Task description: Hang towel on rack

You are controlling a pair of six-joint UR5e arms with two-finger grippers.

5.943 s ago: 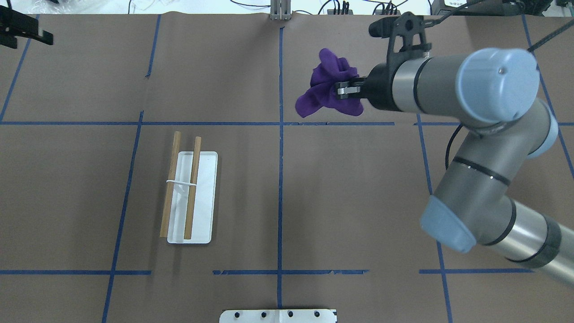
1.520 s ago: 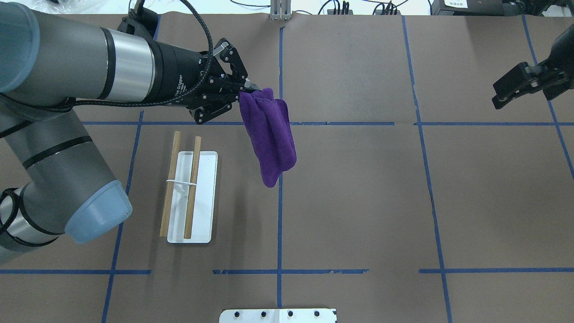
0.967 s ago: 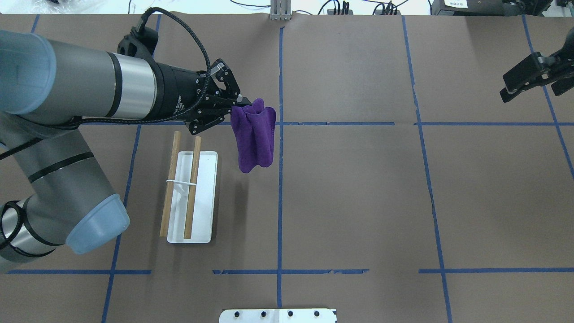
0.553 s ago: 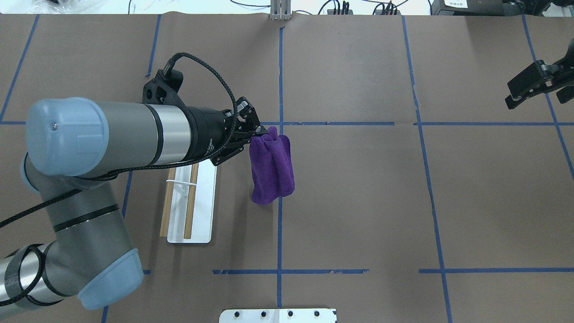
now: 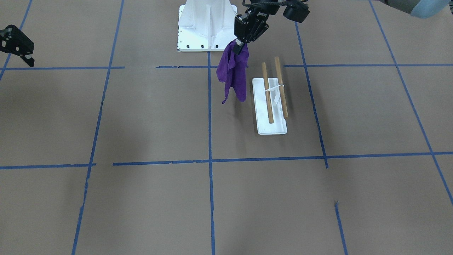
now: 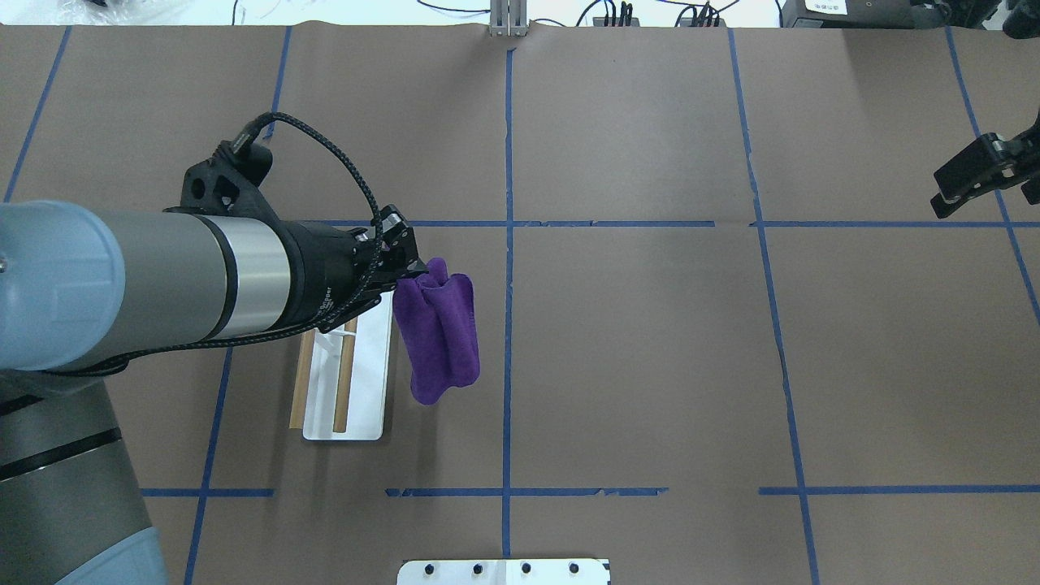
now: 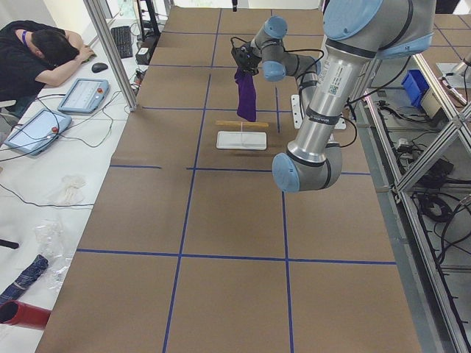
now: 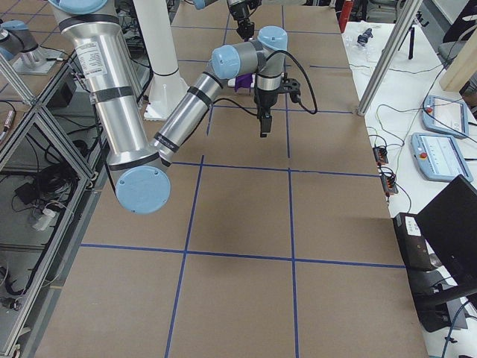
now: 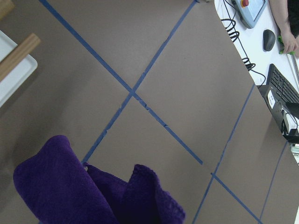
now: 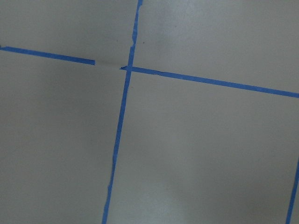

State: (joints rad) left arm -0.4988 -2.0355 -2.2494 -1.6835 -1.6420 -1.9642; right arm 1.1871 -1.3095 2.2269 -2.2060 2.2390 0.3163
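The left jaws, at the tip of the left arm, are clenched on the top of the purple towel. The towel hangs straight down in bunched folds, clear of the brown desk. It is just to the right of the rack, close beside its white base and apart from it. The arm's wrist sits above the far end of the rack, hiding that end from overhead. From across the desk the rack's two wooden dowels lie parallel and bare, with nothing draped on them. The right jaws are well apart at the far right edge of the desk; they look released, parted and holding nothing. A white bolted plate sits at the near edge.
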